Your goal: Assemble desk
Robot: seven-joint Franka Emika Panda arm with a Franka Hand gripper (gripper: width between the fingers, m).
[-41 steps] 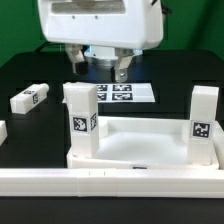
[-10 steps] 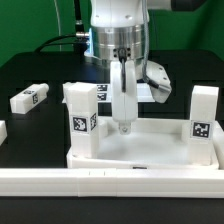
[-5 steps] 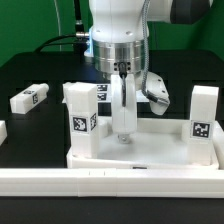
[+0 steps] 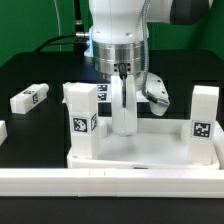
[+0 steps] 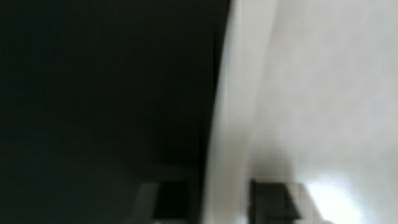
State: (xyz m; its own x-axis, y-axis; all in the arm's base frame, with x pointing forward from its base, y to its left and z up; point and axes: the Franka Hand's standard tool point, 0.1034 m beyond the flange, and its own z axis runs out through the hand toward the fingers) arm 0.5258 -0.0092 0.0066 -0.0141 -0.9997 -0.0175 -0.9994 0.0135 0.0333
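Tabletop (image 4: pixel 150 148) sits lower centre of frame on black worktop (image 4: pixel 30 65). Left leg (image 4: pixel 80 118) and right leg (image 4: pixel 204 115) stand upright in its near corners. Fingers (image 4: pixel 122 122) are down at the far rim, one each side. The wrist view is too blurred to tell whether they are clamped. Loose leg (image 4: pixel 30 98) lies mid-left.

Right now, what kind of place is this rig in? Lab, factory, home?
Most likely a robotics lab bench, not a factory or home. Clues: a plain black table, white furniture parts, a tabletop and legs, wearing black-and-white square tags, and a robot gripper working over them.
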